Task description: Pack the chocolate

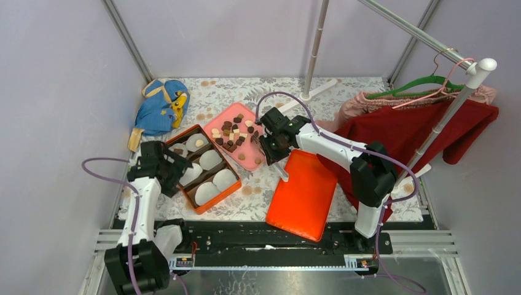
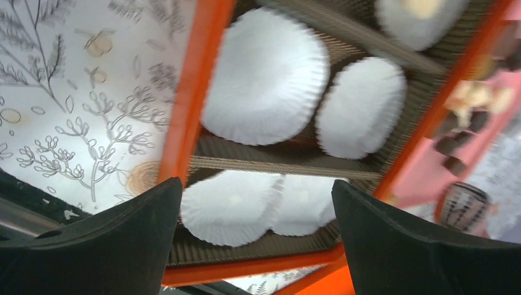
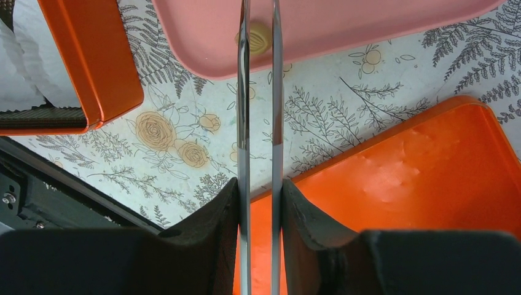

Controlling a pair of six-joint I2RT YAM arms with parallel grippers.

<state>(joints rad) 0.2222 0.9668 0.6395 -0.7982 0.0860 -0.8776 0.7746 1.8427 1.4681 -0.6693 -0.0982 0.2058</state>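
A: Two hands in play. Risks first, left to right?

B: The left hand [image 2: 255, 187] hangs over the orange box [image 2: 195, 86] with its jaws spread as wide as they go, holding nothing. If it sinks lower, I reckon a finger could crumple the paper liners [image 2: 265, 74] or shove the box along the worktop [image 1: 252, 203].

A: And the right?

B: The right hand [image 3: 258, 187] is partly closed, clamped on metal tongs [image 3: 244, 123]. The blades straddle one cream piece [image 3: 260, 38] near the edge of the pink tray [image 3: 368, 24]. I can't tell whether it is pinched or only lying there. With a small rounded piece and smooth blades, it will likely slip on the lift or drop on the carry over to the box. Too hard a squeeze could mark it.

A: Containers, same order.

B: The orange box has card dividers and a white liner in each cell. Most liners look empty. Two at the far end seem to carry a piece each, but they are too small to be sure. The pink tray sits just right of the box. The chocolate [image 1: 233, 134] is clustered mid-tray, dark, light brown and cream mixed, with a few strays nearer the arms. Then comes the orange lid [image 1: 304, 196], lying flat with nothing in it, near the tray's corner.

A: Progress?

B: Early, by my reckoning. Nearly all the chocolate is on the tray.
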